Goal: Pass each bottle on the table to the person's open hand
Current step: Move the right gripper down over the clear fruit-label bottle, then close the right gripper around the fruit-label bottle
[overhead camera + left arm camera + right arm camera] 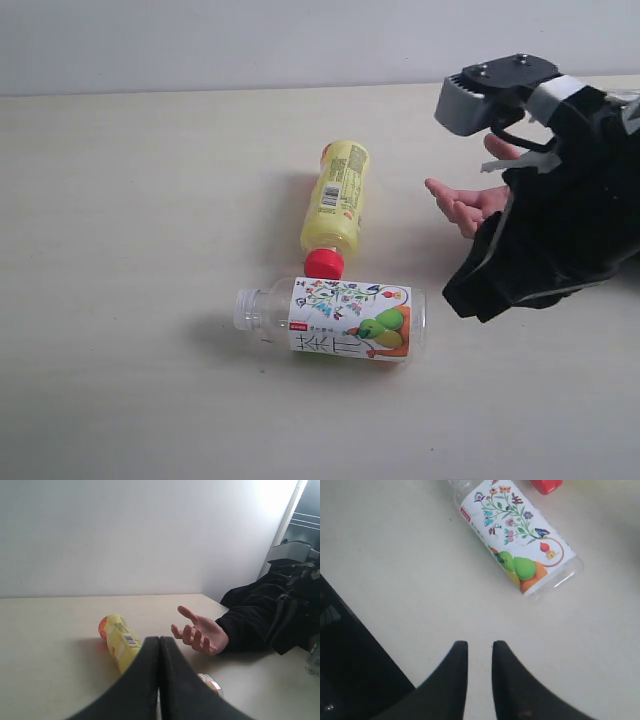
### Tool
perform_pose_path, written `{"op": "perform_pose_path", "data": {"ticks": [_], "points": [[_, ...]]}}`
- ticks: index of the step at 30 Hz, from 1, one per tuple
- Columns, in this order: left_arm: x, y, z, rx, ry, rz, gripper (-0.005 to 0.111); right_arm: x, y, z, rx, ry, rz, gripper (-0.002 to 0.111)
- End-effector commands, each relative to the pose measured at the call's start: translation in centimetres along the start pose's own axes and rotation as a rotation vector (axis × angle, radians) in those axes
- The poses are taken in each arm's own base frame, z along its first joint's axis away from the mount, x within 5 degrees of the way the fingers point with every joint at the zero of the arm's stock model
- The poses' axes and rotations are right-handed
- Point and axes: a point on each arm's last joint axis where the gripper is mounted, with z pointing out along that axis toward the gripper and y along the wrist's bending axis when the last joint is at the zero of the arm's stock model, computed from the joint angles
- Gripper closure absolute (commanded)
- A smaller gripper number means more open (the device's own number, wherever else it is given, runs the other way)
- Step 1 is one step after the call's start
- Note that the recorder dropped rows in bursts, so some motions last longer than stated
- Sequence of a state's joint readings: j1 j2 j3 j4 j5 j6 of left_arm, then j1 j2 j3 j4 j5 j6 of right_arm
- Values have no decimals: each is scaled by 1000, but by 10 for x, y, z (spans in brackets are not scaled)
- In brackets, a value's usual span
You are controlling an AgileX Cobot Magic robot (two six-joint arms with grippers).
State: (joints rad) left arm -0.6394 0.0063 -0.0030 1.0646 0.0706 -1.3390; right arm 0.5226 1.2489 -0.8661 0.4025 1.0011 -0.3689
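Pale wood-grain surface (120,200) carries a yellow bottle (335,195) and a pear-label bottle (340,318) lying near the person's empty open hand (465,205), both seemingly not yet handed over, while the left pincer (160,645) is closed and the right pincer (480,650) narrowly parted, both empty.

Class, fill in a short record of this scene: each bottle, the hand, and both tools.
yellow bottle: on its side on the table, red cap towards the other bottle
pear-label bottle: on its side, nearer the camera
person's hand: open, empty
left tool: shut, empty
right tool: slightly open, empty
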Motion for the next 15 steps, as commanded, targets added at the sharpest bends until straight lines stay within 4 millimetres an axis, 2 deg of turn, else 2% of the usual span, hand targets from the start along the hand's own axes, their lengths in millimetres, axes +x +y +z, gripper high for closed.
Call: {"op": "perform_pose_path", "data": {"ticks": [1, 7, 10, 15], "points": [[1, 0, 0, 6, -4, -6, 107, -15, -5, 10, -8, 15, -139, 74], [1, 0, 0, 6, -4, -6, 107, -44, -13, 24, -35, 65, -349, 52], [1, 0, 0, 6, -4, -6, 107, -51, -17, 34, -49, 91, -402, 44], [1, 0, 0, 6, -4, -6, 107, -52, -24, 52, -77, 155, -385, 43]]}}
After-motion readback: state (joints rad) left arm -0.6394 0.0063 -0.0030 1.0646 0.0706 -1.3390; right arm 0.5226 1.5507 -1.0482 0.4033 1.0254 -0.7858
